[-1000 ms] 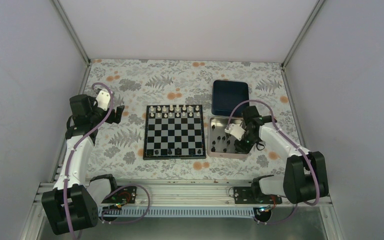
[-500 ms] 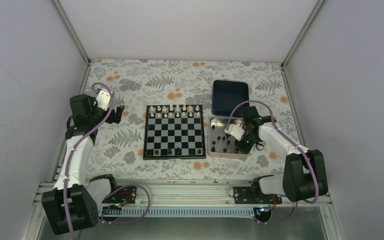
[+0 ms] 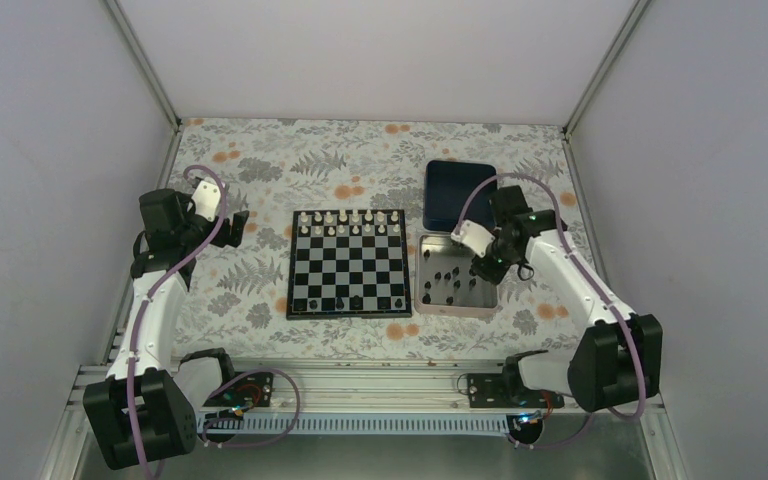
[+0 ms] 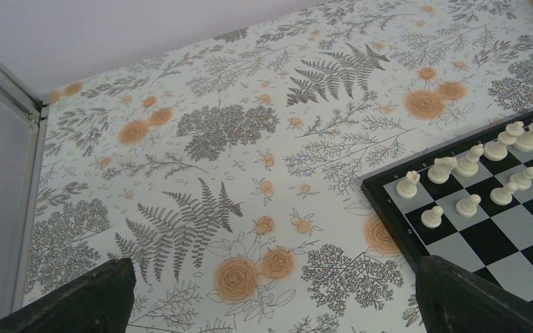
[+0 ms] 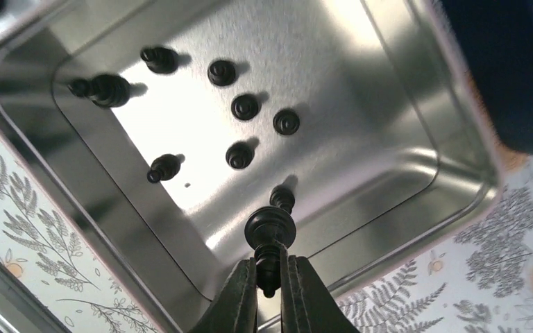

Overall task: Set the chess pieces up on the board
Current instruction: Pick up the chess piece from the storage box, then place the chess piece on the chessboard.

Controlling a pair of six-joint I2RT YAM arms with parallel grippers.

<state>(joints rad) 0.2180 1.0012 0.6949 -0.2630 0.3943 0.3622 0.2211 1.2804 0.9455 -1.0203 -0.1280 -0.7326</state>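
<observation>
The board [image 3: 349, 264] lies mid-table with white pieces along its far rows and a few black chess pieces [image 3: 356, 301] on its near row. Several more black pieces [image 3: 446, 281] stand in the silver tray [image 3: 422, 300] to its right. My right gripper [image 3: 484, 268] is above that tray, shut on a black piece [image 5: 269, 229] held by its top, base pointing down, clear of the tray floor [image 5: 361, 104]. My left gripper [image 3: 232, 222] is open and empty over the cloth left of the board; its fingers [image 4: 83, 302] frame the board's corner [image 4: 395, 208].
A dark blue tray [image 3: 459, 194] sits behind the silver tray. White pieces [image 4: 458, 166] line the board's far-left corner. The floral cloth [image 3: 250, 170] covers the table. Grey walls close in both sides and the back.
My right gripper has risen and moved back from the tray's near part, lifting a black piece out. The left arm has not moved.
</observation>
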